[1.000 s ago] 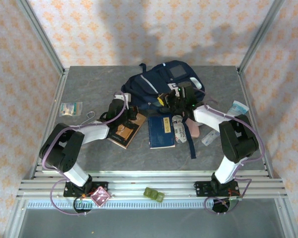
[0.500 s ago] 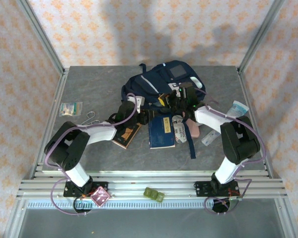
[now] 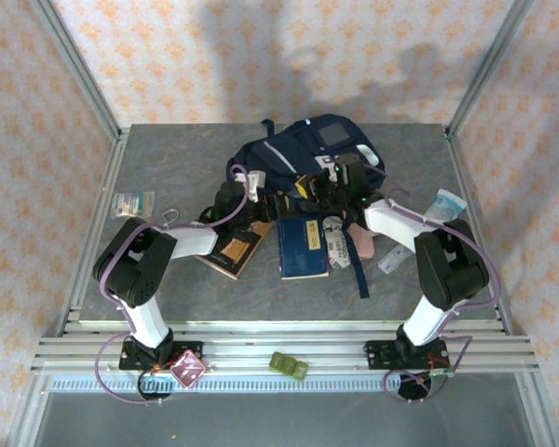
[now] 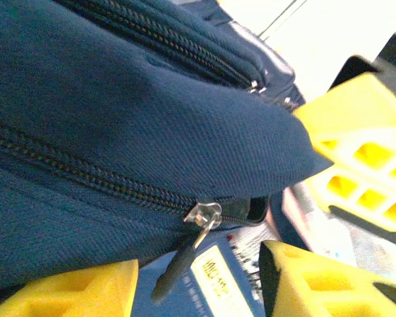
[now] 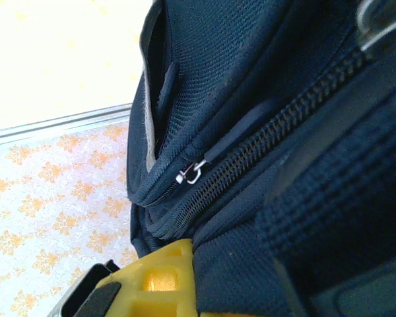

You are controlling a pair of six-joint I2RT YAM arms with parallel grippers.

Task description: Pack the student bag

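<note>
The student bag [image 3: 298,149] lies at the upper middle of the table in the top view, and both arms reach into its lower edge. The step in hand looks to be opening a zipper so things can go in. In the left wrist view the left gripper [image 4: 198,267] stands with its yellow fingers apart at the bottom of the frame and grips nothing. The silver zipper slider [image 4: 202,216] and its dark pull tab [image 4: 173,269] hang in the gap between them. The right gripper [image 3: 305,186] is closed up against the bag's fabric. I cannot make out whether it actually has cloth pinched. To do this well, I would want the left fingers to come a touch further in, so the pads close on the dangling tab itself, not on the fold of cloth above it. The pull should then run along the line of the teeth, not away from the bag. The other hand should keep the fabric taut, or the soft bag will simply drag along. The navy book [image 3: 303,247] lies just below the bag, close enough that a low finger could catch its cover.
</note>
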